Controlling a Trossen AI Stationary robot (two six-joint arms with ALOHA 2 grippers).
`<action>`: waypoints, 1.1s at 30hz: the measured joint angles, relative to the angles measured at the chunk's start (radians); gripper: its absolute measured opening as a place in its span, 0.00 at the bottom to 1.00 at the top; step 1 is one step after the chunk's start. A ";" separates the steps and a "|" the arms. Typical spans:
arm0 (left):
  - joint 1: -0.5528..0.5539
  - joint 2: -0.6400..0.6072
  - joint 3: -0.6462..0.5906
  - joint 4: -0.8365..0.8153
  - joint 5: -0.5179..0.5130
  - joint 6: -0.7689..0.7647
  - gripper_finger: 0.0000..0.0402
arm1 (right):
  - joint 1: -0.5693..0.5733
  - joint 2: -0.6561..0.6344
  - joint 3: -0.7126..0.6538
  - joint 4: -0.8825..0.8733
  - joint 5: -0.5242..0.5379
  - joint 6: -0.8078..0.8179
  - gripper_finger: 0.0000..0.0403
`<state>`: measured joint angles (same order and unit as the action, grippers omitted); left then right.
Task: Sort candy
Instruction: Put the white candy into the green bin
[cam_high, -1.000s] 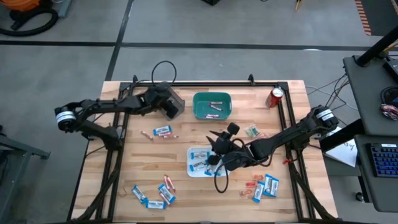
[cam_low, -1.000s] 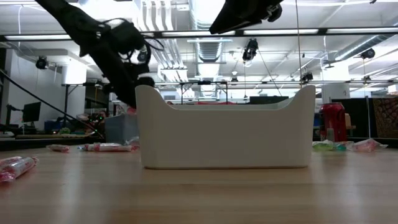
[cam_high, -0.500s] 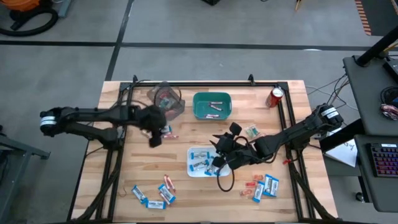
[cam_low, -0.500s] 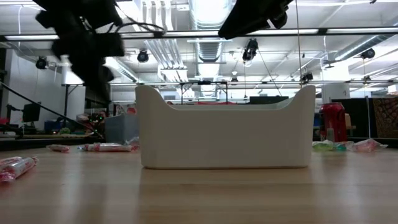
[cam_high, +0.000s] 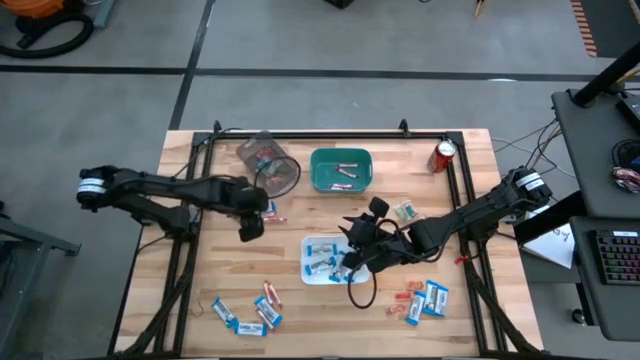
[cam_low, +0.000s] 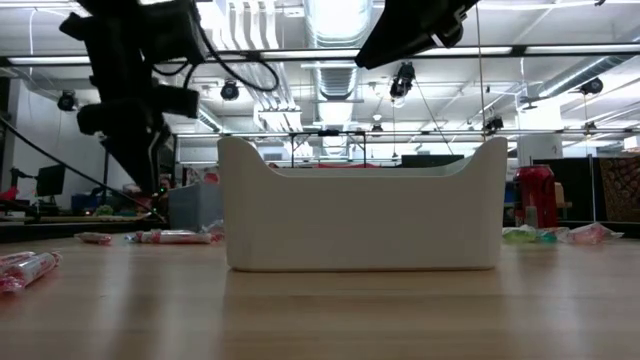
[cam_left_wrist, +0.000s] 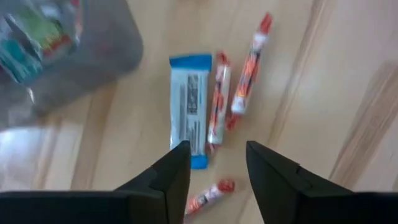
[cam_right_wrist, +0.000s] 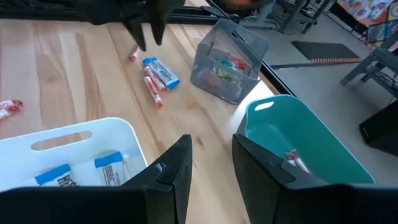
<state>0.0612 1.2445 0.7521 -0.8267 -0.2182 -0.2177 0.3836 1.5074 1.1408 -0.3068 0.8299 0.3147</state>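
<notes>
**Sorting candy, mid-task.** The left gripper (cam_left_wrist: 214, 149) has swung from the clear bin (cam_high: 272, 165) at the far left of the table (cam_high: 300, 320) to a small group of sweets just nearer than that bin. Its jaws have spread as it arrived and now stand open, empty, and tilted down over the group. The right gripper (cam_right_wrist: 211, 146) has barely shifted. It hangs over the far right end of the white tray (cam_right_wrist: 74, 132) at the table's centre, fingers apart with nothing between them.

**Reading.** The left arm appears to have finished at the clear bin and lined up its next pick (probably the blue packet (cam_left_wrist: 189, 118), whose near end lies between the fingertips).

**Counts.**
- Under the left gripper:
  - one blue packet;
  - two slim sticks (cam_left_wrist: 219, 99) lying side by side, touching the packet's right edge;
  - one smaller red-and-white piece (cam_left_wrist: 208, 194) nearer the fingers.
- In the bins:
  - The white tray holds at least two blue packets.
  - The teal bin (cam_high: 316, 170), far centre, holds at least three pale sticks.
  - The clear bin holds a few mixed wrappers, too jumbled to count.
- Unsorted candy:
  - one cluster lies at the near left (cam_high: 245, 312);
  - one cluster lies at the near right (cam_high: 420, 300);
  - one greenish piece (cam_high: 405, 211) lies right of centre.

Both clusters mix blue packets with red pieces.
</notes>
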 joint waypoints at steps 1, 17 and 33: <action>0.000 0.024 0.012 -0.025 0.000 -0.013 0.36 | 0.000 0.000 0.000 -0.002 0.000 0.000 0.27; -0.002 0.307 0.024 -0.252 0.001 0.007 0.40 | 0.000 0.001 0.000 -0.015 0.000 0.011 0.27; -0.002 0.413 0.037 -0.184 -0.027 0.050 0.38 | 0.000 0.001 0.000 -0.025 -0.030 0.020 0.27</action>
<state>0.0593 1.6580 0.7890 -1.0104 -0.2455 -0.1680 0.3840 1.5088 1.1408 -0.3318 0.7999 0.3351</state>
